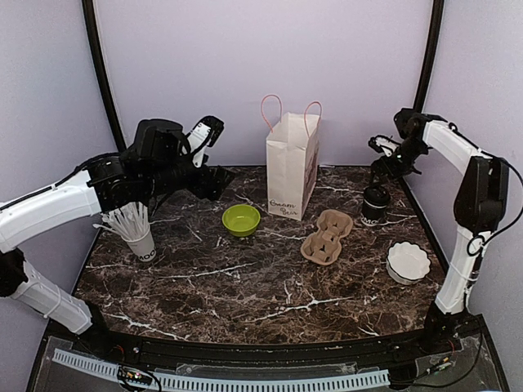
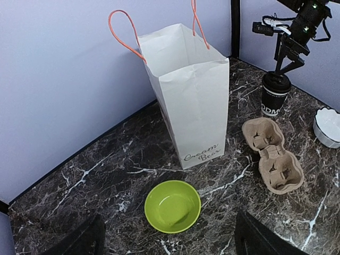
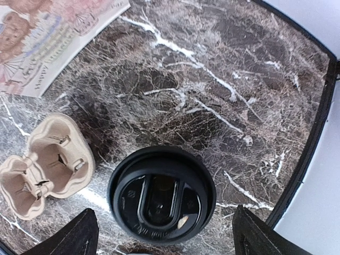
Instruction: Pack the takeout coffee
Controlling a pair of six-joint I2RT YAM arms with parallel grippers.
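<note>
The black coffee cup (image 1: 375, 205), lid (image 3: 162, 194) on, stands upright at the back right of the table (image 1: 245, 286), just beside the cardboard cup carrier (image 1: 327, 237) and apart from the paper bag (image 1: 292, 175). The right claw (image 2: 286, 66) hangs directly over the lid, fingers spread and seemingly not touching it. The left claw (image 2: 170, 240) is spread wide too, up over the table's left side.

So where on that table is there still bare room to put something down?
The widest bare marble is the near strip of the table, in front of the green bowl and cardboard carrier. A smaller gap lies between the straw cup and the green bowl. The right side is crowded: carrier, lidded coffee cup and white dish sit close together.
</note>
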